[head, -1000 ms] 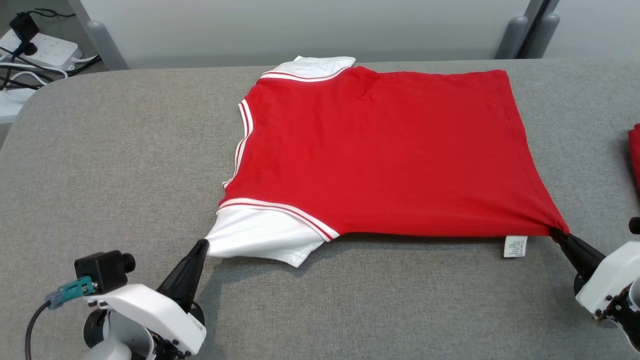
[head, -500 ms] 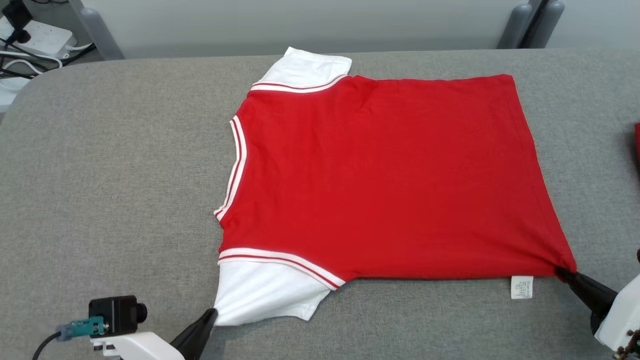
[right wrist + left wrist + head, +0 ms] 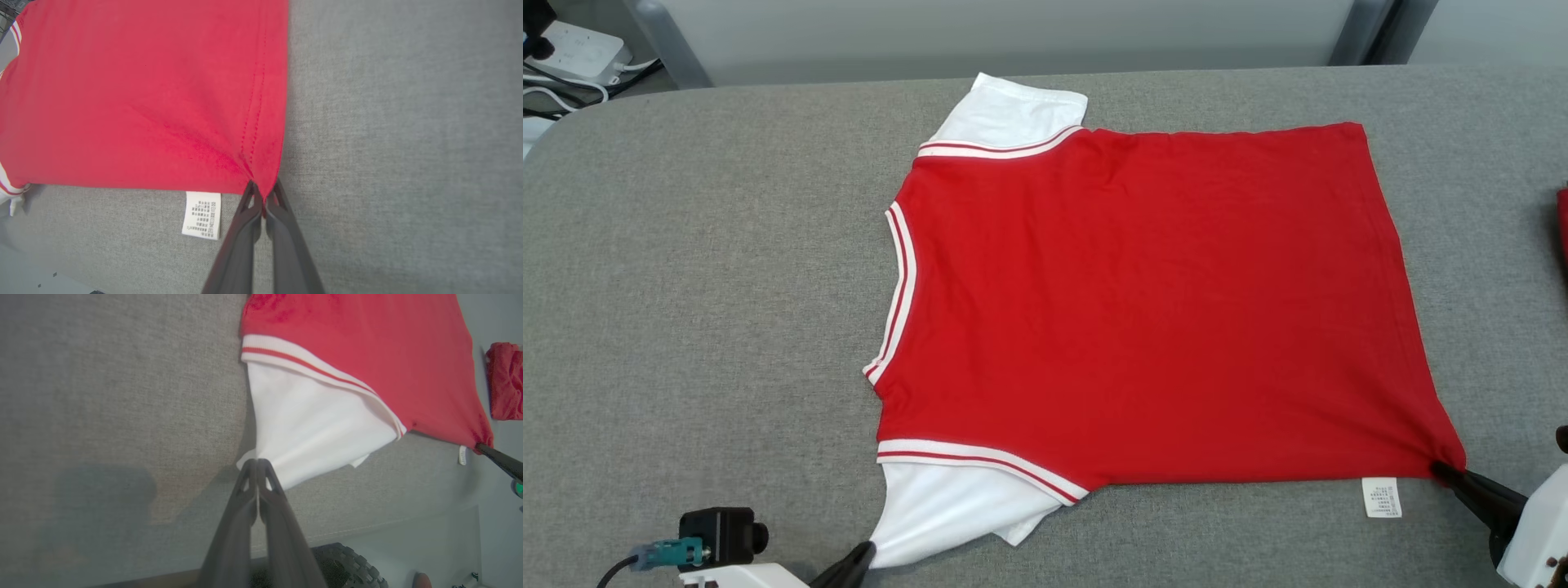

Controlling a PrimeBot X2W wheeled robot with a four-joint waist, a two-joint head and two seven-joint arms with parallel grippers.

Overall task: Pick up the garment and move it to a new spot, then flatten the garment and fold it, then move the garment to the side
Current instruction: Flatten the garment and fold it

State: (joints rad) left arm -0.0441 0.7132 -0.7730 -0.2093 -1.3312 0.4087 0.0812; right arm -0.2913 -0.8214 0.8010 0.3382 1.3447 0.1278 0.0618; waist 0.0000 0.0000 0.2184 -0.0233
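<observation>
Head view, table (image 3: 686, 245): a wide grey top covered in woven cloth. It bears the garment (image 3: 1143, 310) on its middle and right part.
Red garment: a shirt with white sleeves, spread almost flat, with the neckline toward the robot's left and the hem toward its right. Its near edge is stretched between the two grippers.
Likely handling: light, soft and limp. It should sag from whatever points hold it and crease wherever it bends. On this cloth top it will probably drag rather than slide.
White near sleeve (image 3: 947, 506): drawn to a point at its cuff corner, with a loose flap tucked beneath.
Hold, left gripper (image 3: 257, 461): jaws closed on that cuff corner, fingers pressed together with the white cloth at their tips.
Hold, right gripper (image 3: 263, 192): jaws closed on the near hem corner, with the red cloth puckering into them.
Best purchase: the stitched hem and the cuff edges. They are thicker there, so a small pinch is less likely to slip.
Small care label (image 3: 202, 214): white, lying flat on the table just beside the right gripper. It is too flimsy to pull by.
</observation>
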